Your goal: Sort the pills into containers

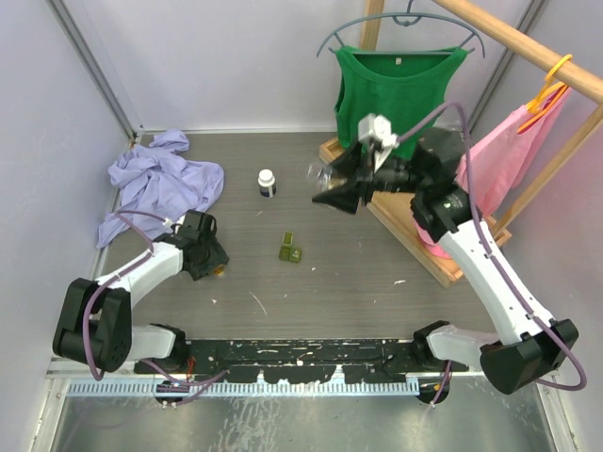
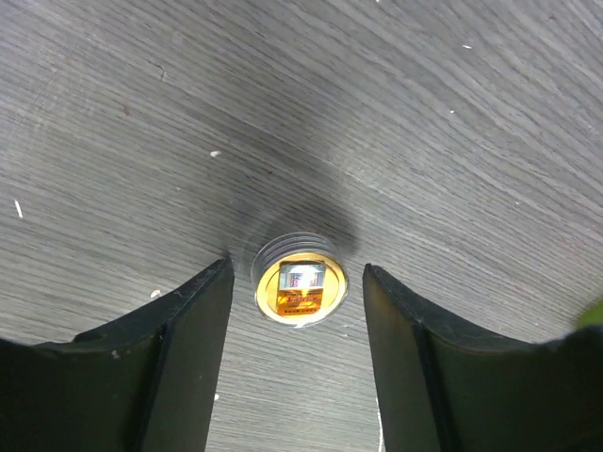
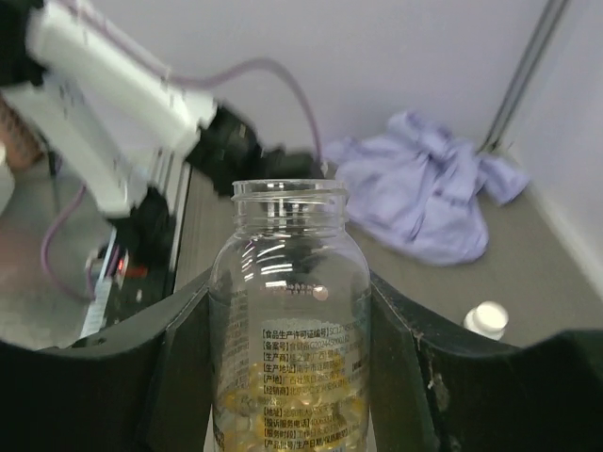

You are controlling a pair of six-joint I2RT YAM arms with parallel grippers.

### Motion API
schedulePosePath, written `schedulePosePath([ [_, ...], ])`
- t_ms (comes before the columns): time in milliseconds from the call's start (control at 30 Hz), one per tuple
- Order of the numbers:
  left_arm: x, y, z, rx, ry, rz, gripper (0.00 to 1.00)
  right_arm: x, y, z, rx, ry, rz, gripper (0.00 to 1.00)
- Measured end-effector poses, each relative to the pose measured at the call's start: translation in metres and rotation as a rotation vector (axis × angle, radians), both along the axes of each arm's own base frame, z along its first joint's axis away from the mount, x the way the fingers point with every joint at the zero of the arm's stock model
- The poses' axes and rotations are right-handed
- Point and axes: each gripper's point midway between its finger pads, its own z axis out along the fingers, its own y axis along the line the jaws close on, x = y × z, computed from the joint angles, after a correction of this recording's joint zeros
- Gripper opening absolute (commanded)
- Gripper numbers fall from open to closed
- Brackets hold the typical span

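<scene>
Clamped the right gripper [image 1: 341, 193] on an open clear bottle [image 3: 290, 282], held high over the far right of the table [image 1: 377, 282], mouth toward the left, yellow pills [image 3: 283, 405] pooled inside. Set the left gripper [image 2: 298, 271] low at the near left, jaws apart either side of a small round cap [image 2: 300, 287], touching it on neither side. Saw the green container [image 1: 290, 250] mid-table, well apart from both grippers; could not make out the clear one. Risked most at the pour: could dump many pills at once from so wide a mouth into so small a container, or scatter them over the table from that height. Could lose the smooth bottle from the grip under a sharp tilt. Might knock the cap away or nudge the container askew with a careless sweep of the left gripper. Called for a low, slow tilt right above one compartment.
</scene>
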Motion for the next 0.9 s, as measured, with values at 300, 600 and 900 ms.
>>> schedulePosePath([
  [300,0.005,-0.015,0.031,-0.068,-0.099,-0.109,0.92,-0.011,-0.006,-0.177,-0.272,0.082,0.114,0.01],
  [600,0.002,-0.061,0.078,-0.335,-0.366,-0.288,0.49,0.007,-0.013,-0.27,-0.436,0.136,0.087,0.01],
  [900,0.004,-0.104,0.026,-0.472,-0.188,-0.356,0.29,0.021,-0.019,-0.311,-0.546,0.208,0.054,0.01],
])
